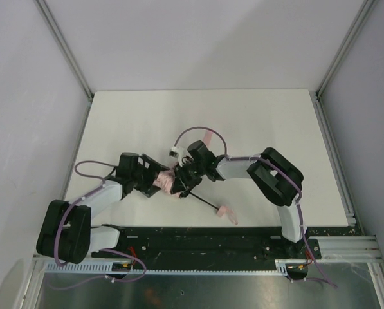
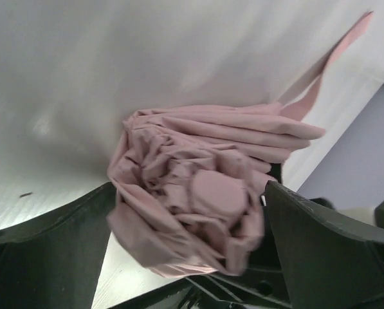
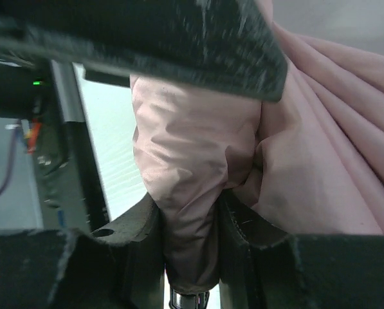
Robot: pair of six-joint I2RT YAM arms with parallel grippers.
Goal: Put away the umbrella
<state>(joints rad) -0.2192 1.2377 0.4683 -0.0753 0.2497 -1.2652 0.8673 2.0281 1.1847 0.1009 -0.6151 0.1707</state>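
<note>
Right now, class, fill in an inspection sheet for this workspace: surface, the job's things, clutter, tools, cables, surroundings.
Surface: white table, flat.
Job's things: pink umbrella bunched at mid-table; its black shaft runs toward the near edge and ends in the pink handle; a pink strap trails toward the far side.
Clutter: nothing seen.
Tools: left tool open, its fingers on either side of the canopy bundle; right tool shut on the umbrella fabric near the shaft.
Cables: purple cables loop along both arms.
Surroundings: grey walls, metal frame rails, black base plate at the near edge.
</note>
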